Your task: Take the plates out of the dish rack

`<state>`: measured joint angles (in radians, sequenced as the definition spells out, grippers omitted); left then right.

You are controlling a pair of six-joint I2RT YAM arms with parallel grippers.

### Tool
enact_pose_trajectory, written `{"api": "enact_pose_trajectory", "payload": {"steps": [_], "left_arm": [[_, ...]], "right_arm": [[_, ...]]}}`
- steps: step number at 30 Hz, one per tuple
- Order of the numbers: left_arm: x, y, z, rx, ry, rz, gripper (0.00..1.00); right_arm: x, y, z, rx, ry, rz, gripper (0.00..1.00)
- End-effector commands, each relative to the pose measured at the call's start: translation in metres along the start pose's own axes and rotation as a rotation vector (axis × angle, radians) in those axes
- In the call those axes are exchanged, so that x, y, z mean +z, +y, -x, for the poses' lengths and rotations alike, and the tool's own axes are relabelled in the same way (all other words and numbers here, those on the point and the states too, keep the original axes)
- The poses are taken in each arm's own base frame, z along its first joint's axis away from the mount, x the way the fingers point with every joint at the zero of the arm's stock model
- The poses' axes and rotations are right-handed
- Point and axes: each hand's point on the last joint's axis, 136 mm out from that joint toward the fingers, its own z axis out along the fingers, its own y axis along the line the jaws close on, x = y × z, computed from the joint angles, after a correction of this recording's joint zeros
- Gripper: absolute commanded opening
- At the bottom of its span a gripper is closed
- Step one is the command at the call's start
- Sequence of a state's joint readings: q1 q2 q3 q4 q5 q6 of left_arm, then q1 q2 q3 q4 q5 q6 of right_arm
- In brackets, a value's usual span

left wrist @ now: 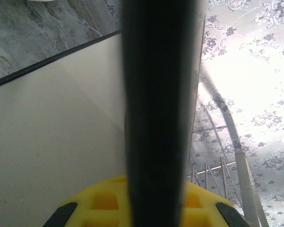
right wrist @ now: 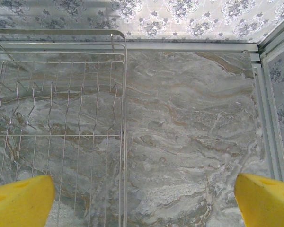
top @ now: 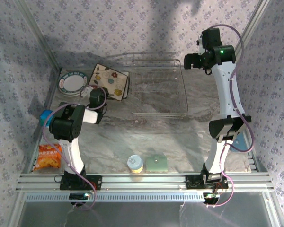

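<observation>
Left tool (top: 98,93) clenched on the dark rim of a square cream flower-printed plate (top: 111,79). Round white teal-rimmed plate (top: 72,82) lies on the marbled surface (top: 146,137) just left of this tool. Right tool (right wrist: 144,201) released wide, silver wire dish rack (right wrist: 124,94) below its left finger.

My top camera is looking down from high above and behind my arms (top: 68,127), taking in the whole table (top: 132,137). My left wrist camera is sitting very close to a square plate (left wrist: 47,142), looking along its pale face toward the wall (left wrist: 255,94). My right wrist camera is looking down from farther off at the right end of the dish rack (right wrist: 61,118) and the table's back corner. Both wrist cameras are catching rack wires, and the top camera is seeing them too.
</observation>
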<state>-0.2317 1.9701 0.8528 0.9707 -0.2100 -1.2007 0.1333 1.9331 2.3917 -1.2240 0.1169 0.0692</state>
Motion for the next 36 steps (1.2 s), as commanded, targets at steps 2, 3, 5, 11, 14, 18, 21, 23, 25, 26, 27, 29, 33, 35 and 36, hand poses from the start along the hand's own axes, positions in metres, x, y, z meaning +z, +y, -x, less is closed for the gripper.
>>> {"api": "enact_pose_trajectory", "payload": {"steps": [2, 3, 5, 11, 14, 18, 21, 23, 25, 26, 27, 29, 33, 35, 36], "left_arm": [[-0.009, -0.076, 0.034, -0.112, -0.146, -0.28, 0.0], [-0.009, -0.075, 0.033, -0.117, -0.149, -0.282, 0.0], [-0.008, -0.073, 0.03, -0.125, -0.15, -0.281, 0.0], [-0.006, -0.07, 0.025, -0.138, -0.159, -0.281, 0.0], [-0.005, -0.07, 0.025, -0.147, -0.163, -0.285, 0.0], [-0.003, -0.069, 0.023, -0.154, -0.162, -0.282, 0.0], [-0.003, -0.069, 0.023, -0.157, -0.163, -0.279, 0.0], [-0.003, -0.068, 0.023, -0.157, -0.162, -0.276, 0.0], [-0.003, -0.068, 0.023, -0.161, -0.161, -0.273, 0.0], [-0.003, -0.068, 0.023, -0.161, -0.159, -0.272, 0.0], [-0.003, -0.068, 0.022, -0.161, -0.158, -0.271, 0.0], [-0.002, -0.068, 0.023, -0.163, -0.158, -0.268, 0.01], [-0.001, -0.07, 0.022, -0.168, -0.155, -0.269, 0.04], [-0.001, -0.07, 0.022, -0.171, -0.154, -0.268, 0.06], [-0.001, -0.07, 0.02, -0.171, -0.152, -0.267, 0.07]], "right_arm": [[-0.014, 0.0, 0.002, -0.019, -0.025, 0.002, 0.99], [-0.015, 0.0, 0.002, -0.019, -0.026, 0.002, 0.99], [-0.013, 0.0, 0.001, -0.02, -0.022, 0.003, 0.99], [-0.015, 0.0, 0.001, -0.021, -0.025, 0.003, 0.99], [-0.015, 0.001, 0.002, -0.02, -0.025, 0.008, 0.99], [-0.014, 0.001, 0.001, -0.02, -0.024, 0.008, 0.99], [-0.015, 0.002, 0.002, -0.021, -0.027, 0.011, 0.99], [-0.015, 0.001, 0.002, -0.02, -0.027, 0.012, 0.99], [-0.015, 0.001, 0.002, -0.02, -0.026, 0.011, 0.99], [-0.015, 0.001, 0.002, -0.02, -0.027, 0.011, 0.99], [-0.015, 0.002, 0.002, -0.019, -0.027, 0.014, 0.99], [-0.016, 0.002, 0.003, -0.018, -0.032, 0.014, 0.99], [-0.017, 0.002, 0.004, -0.017, -0.035, 0.015, 0.99], [-0.018, 0.002, 0.004, -0.018, -0.038, 0.015, 0.99], [-0.018, 0.002, 0.004, -0.017, -0.037, 0.017, 0.99]]}}
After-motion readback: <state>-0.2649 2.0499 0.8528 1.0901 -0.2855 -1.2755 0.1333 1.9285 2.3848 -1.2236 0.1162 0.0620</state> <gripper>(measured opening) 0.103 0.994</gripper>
